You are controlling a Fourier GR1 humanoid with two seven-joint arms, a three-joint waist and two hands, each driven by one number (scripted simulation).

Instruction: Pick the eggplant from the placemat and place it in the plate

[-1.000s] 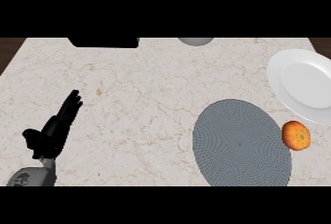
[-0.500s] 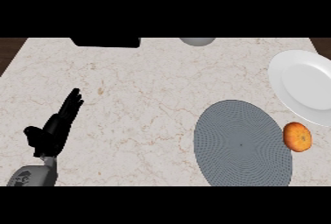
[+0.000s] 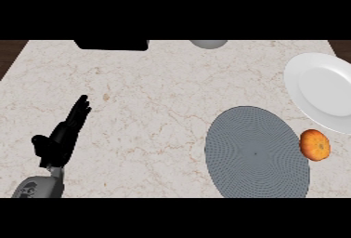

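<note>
My left hand (image 3: 60, 135) rests open, fingers straight; the orange fruit (image 3: 315, 145), no eggplant, sits just beside the mat (image 3: 255, 152), below the plate (image 3: 322, 90); probably light, smooth, rolls, so I'd cup its sides.

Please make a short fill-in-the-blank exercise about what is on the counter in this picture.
1. The white plate lies at the counter's far ____ side.
2. The orange fruit lies just off the ____ edge of the grey placemat.
3. The left hand has its fingers ____.

Missing words: right; right; straight
</note>
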